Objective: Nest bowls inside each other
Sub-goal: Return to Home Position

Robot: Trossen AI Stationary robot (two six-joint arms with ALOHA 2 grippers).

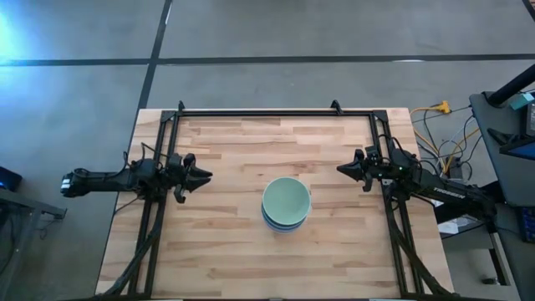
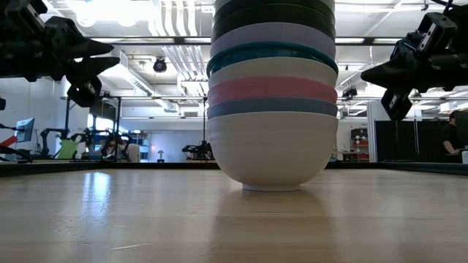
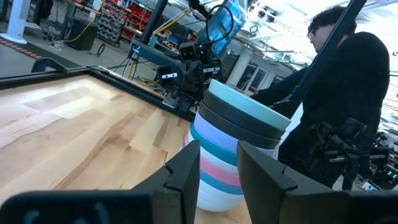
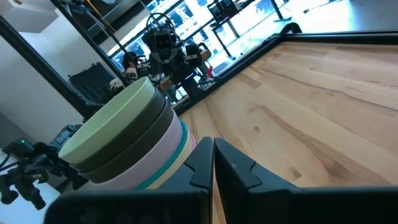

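Bowls (image 1: 286, 205) sit as one nested stack just right of centre, slightly low in the high view, on the table (image 1: 234, 142), with the pale green bowl (image 1: 286, 197) on top. Low view gives the layers from the bottom: white bowl (image 2: 272, 150) on the wood, then blue bowl (image 2: 272, 107), pink bowl (image 2: 272, 89), second white bowl (image 2: 272, 71), teal bowl (image 2: 272, 51), lavender bowl (image 2: 272, 33), and black bowl (image 2: 272, 11) running out of the top of frame. Rims look level with no visible lean. Nesting reads as done, so what's left is parking the arms. Left end effector (image 1: 201, 176) is mid-left in the high view, by the left rail of the black frame (image 1: 276, 111), fingers apart by a narrow gap; its wrist view shows the stack through that gap. Right end effector (image 1: 344, 170) is mid-right by the right rail, fingers together, only a hairline seam between them in its wrist view. Both are empty, well apart from the stack and, per the low view, raised off the table. For a clean home move, I'd take each arm straight outward, away from centre, hold height, and avoid any sweep across the middle. The stack is tall and narrow at the base, so a nudge would likely tip or unseat the upper bowls. Moving both arms slowly cuts table vibration. A person (image 3: 348, 81) stands beyond the table edge at the right of the left wrist view, so keep motion inside the frame rails.
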